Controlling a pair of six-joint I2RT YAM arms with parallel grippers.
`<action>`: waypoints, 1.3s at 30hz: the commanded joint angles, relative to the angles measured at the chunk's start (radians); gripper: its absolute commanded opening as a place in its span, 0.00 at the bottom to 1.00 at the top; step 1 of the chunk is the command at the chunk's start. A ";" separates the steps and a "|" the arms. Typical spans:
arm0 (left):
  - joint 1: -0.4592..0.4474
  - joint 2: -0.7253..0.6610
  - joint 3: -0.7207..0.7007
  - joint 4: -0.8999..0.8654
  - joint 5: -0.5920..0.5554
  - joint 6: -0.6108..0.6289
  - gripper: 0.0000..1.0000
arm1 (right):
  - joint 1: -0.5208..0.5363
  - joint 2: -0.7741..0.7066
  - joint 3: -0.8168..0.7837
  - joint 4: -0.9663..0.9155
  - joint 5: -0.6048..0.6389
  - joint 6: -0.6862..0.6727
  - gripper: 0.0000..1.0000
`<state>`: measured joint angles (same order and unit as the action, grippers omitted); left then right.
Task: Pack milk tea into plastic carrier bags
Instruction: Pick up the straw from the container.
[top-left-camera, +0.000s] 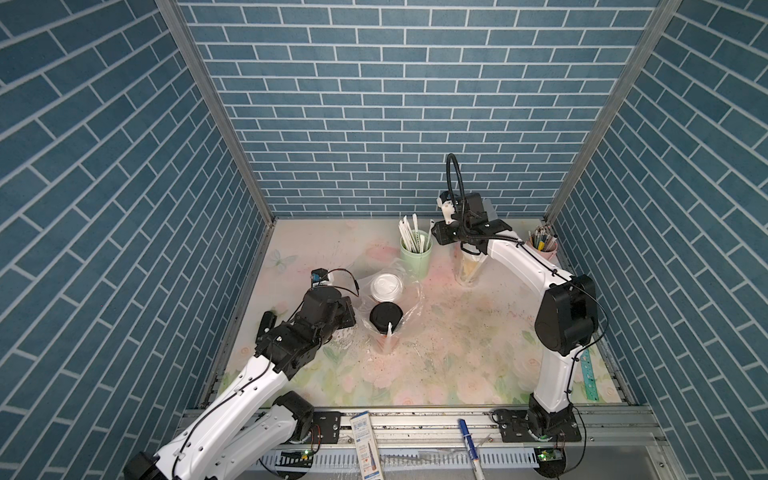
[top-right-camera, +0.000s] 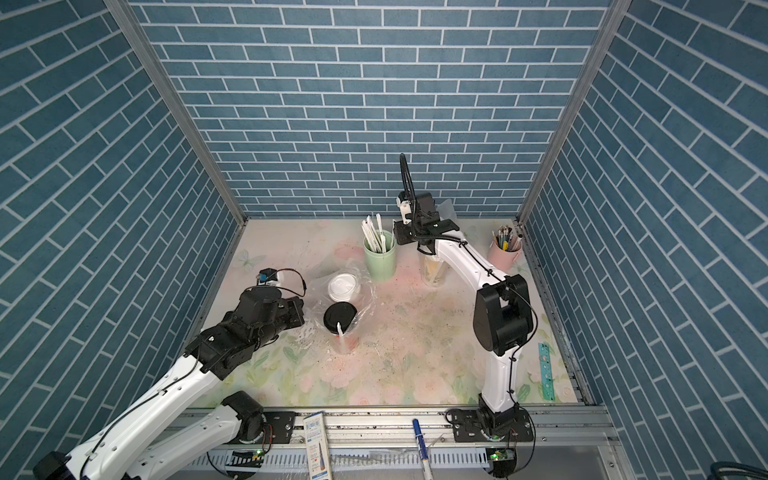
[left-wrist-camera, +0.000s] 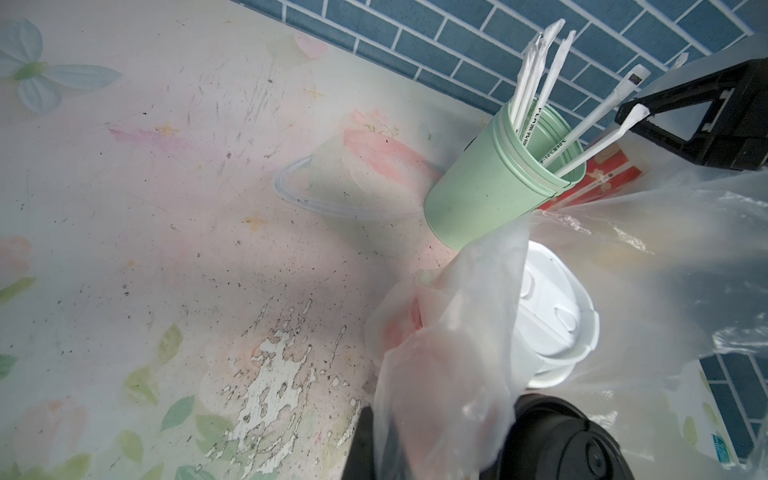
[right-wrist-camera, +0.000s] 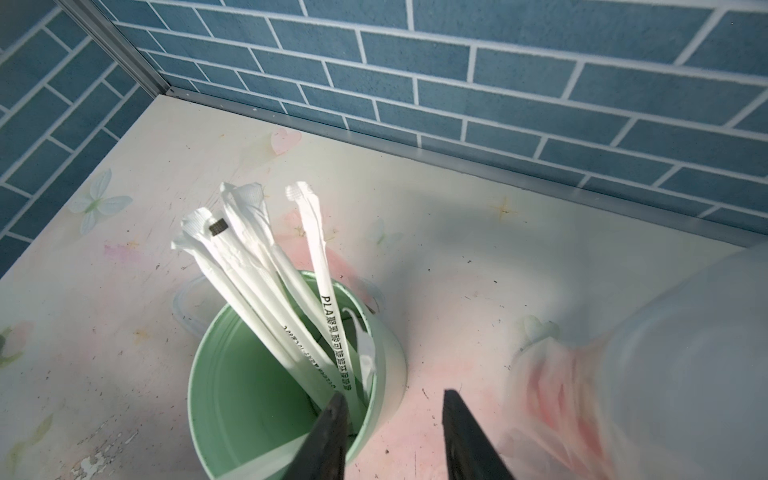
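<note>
Milk tea (top-left-camera: 386, 286): two lidded cups counted at frame centre in both top views, white lid and black lid (top-left-camera: 385, 318), together inside one carrier bag (top-left-camera: 411, 301); second bag (top-left-camera: 469, 266) right of centre. Orange-red cup (left-wrist-camera: 602, 174) seen from both wrists. Left gripper (top-left-camera: 353, 318) pinching bag film; right gripper (right-wrist-camera: 392, 428) spread, empty, just beside green straw cup (right-wrist-camera: 232, 395).
</note>
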<state>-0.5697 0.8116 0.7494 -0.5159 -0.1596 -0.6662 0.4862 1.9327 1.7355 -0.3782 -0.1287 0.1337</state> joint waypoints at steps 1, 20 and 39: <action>0.003 -0.003 -0.005 0.006 0.000 -0.004 0.00 | 0.003 -0.043 -0.005 0.025 -0.027 0.032 0.41; 0.004 -0.014 -0.007 -0.009 -0.008 -0.004 0.00 | -0.010 0.143 0.195 0.004 -0.078 0.070 0.50; 0.004 -0.028 -0.005 -0.016 -0.016 -0.001 0.00 | -0.013 0.188 0.276 -0.042 -0.083 0.075 0.00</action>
<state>-0.5697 0.7944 0.7490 -0.5144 -0.1612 -0.6662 0.4767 2.1117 1.9720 -0.3923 -0.2062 0.2134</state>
